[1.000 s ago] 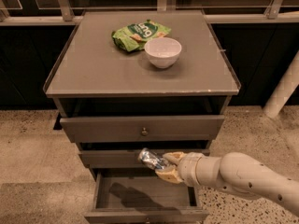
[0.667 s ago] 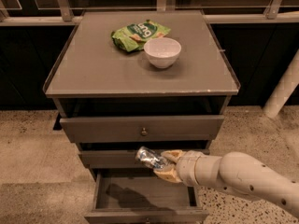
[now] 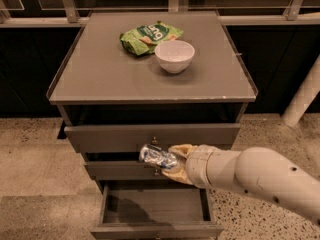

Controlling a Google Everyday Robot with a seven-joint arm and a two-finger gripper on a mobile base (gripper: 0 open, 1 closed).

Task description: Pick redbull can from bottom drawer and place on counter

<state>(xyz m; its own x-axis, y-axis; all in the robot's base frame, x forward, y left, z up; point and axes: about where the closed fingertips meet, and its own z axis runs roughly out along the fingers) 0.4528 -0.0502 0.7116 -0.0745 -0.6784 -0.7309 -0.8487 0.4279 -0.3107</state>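
Observation:
My gripper is shut on the redbull can, a small shiny silver-and-blue can held on its side. It hangs in front of the middle drawer, above the open bottom drawer, whose inside shows nothing in it. The counter is the flat grey cabinet top above, well higher than the can. My white arm reaches in from the lower right.
A white bowl and a green snack bag sit on the counter's back middle. The top drawer stands slightly pulled out. A white pole leans at the right. Speckled floor surrounds the cabinet.
My gripper has lifted the can slightly up and to the left, from just above the bottom drawer to the level of the middle drawer front.

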